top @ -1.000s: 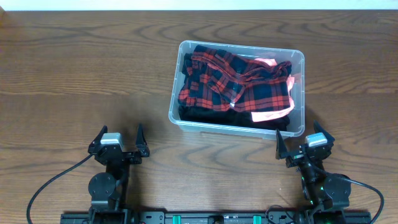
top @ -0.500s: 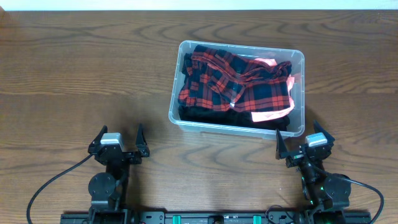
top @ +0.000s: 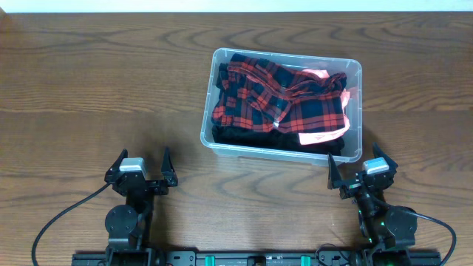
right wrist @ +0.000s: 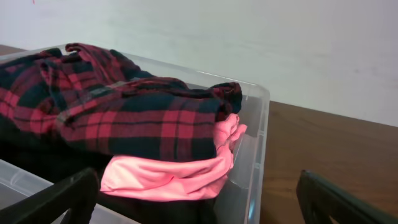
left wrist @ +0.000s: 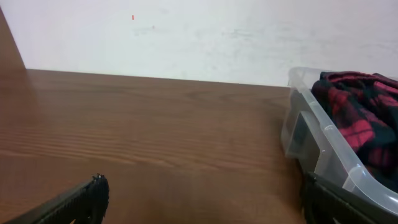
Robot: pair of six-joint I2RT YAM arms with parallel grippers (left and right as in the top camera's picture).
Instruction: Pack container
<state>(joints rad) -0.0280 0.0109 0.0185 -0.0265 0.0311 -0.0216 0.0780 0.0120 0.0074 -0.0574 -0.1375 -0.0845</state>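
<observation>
Container [top: 208,111] packing looks done or close to it, and nothing in view has moved over the last second: both arms and the clothes sit exactly as they did in the earlier overhead pictures. Nearest the robot, the left gripper [top: 143,159] is held raised at the front edge of the counter [top: 89,89], jaws spread wide and empty, with bare wood ahead of it and the clear bin off to its right, apart from it. The right gripper [top: 353,165] is parked the same way, released and holding nothing, just in front of the bin's near right corner; whether a fingertip touches the plastic cannot be told from above, and its own wrist camera shows the rim close ahead with a gap. Further back, the clear bin stands right of centre on the counter, slightly skewed. It is filled with a red-and-black plaid garment [top: 295,100] lying on top, a pink cloth [top: 319,136] folded under it at the near right end, and black fabric [top: 236,134] along the near side. From the right wrist view the pile rises roughly to rim level, with nothing seen hanging over the wall. Beyond the bin there is only more wood and then a pale wall [left wrist: 217,31]. No loose item remains on the counter, so the stillness, with both grippers drawn back and open, reads as a rest pose after the last piece went in, with no work plainly left
</observation>
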